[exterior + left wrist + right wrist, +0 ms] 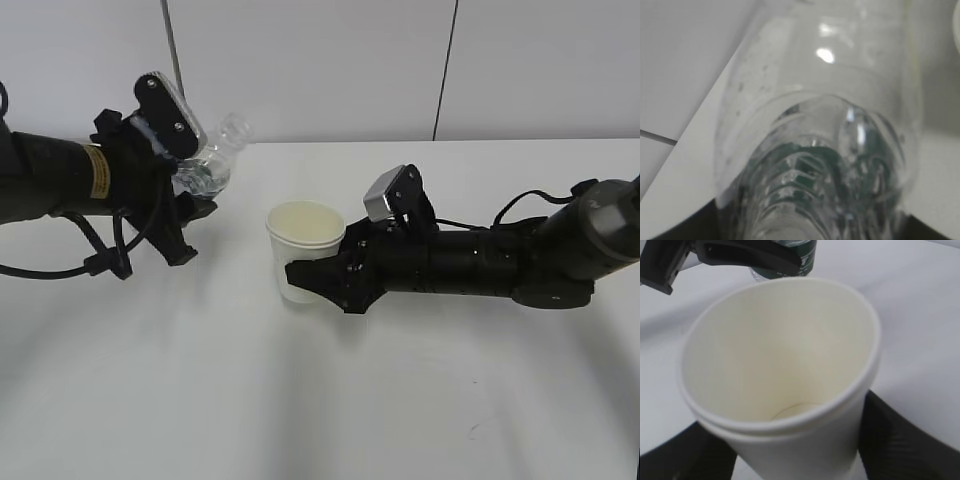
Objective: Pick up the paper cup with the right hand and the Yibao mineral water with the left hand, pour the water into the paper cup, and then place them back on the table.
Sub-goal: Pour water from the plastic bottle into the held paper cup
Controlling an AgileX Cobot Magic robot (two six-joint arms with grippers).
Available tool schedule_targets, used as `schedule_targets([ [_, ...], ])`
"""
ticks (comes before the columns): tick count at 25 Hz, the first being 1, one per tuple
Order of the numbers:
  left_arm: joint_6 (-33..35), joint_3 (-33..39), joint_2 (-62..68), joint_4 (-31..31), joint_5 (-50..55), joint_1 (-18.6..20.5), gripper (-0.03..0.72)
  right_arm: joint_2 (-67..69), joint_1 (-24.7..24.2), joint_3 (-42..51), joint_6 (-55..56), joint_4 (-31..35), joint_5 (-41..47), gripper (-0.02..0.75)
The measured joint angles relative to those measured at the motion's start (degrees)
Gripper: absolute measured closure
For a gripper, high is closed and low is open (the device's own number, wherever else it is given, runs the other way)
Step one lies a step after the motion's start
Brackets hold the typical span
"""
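Two grasps appear complete, while the pour itself seems unfinished. On the left of the exterior view, the left hand [185, 195] is clenched on the Yibao mineral water [213, 160], held above the table [330, 400] and tilted so its uncapped neck points up and right, toward but not over the paper cup [303, 245]. The right hand [318, 272] clasps the paper cup low on its wall; whether the cup's base rests on the table or is lifted just off it cannot be told. In the right wrist view the cup's interior looks dry, with no pooled liquid discernible, so pouring and setting both items back down judgeably remain. The water [805, 200] is hard to make out in the bottle; its level is uncertain. Materials: the bottle is clear, thin, ribbed plastic with a dark green label, speckled with droplets inside; the cup is matte cream paper, tapered, with a rolled doubled rim; the table is a plain white matte plane.
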Motion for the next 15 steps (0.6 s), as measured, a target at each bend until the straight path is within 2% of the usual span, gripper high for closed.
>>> schedule_targets([
  [15, 0.23, -3.66, -1.67, 8.96, 12.57, -4.4, 0.352, 0.0, 0.0, -1.79, 0.35, -0.46, 0.81, 0.216],
])
